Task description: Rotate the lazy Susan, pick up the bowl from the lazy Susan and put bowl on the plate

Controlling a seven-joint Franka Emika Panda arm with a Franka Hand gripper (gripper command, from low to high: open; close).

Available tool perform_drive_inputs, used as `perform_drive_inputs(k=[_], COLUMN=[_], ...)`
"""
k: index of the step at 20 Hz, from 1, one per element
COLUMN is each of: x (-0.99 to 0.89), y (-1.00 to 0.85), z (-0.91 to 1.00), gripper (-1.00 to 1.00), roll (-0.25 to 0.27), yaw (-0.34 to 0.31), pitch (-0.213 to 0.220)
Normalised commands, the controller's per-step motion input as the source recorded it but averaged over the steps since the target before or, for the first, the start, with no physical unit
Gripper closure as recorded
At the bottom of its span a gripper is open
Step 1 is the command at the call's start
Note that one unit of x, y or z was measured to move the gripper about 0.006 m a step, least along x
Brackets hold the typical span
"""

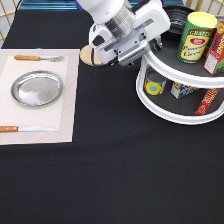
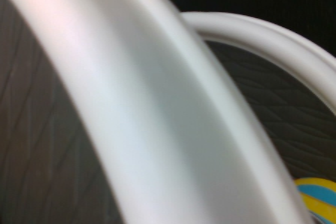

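The glossy black bowl (image 1: 177,20) sits on the lazy Susan's (image 1: 170,112) top tier, beside a yellow-lidded can (image 1: 194,36). The claw (image 1: 150,45) hovers at that tier's rim; whether it is clenched I cannot tell. The silver plate (image 1: 37,88) lies bare on a placemat (image 1: 60,120).

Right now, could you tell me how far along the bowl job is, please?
Nothing looks done: the round silver metal plate sits bare. In hand: the gripper is at the white two-tier lazy Susan's upper rim. Left: the glossy black bowl remains on the top shelf.
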Motion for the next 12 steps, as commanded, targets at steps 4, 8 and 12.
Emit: perform_drive_inputs(k=[4, 8, 12], x=[0.69, 0.64, 0.3], y=[0.04, 0.05, -0.09], z=[0.03, 0.1, 0.26], gripper=[-1.0, -1.0, -1.0], roll=[-0.009, 0.0, 0.0], yaw=[0.082, 0.087, 0.061], pitch=[0.073, 0.085, 0.063])
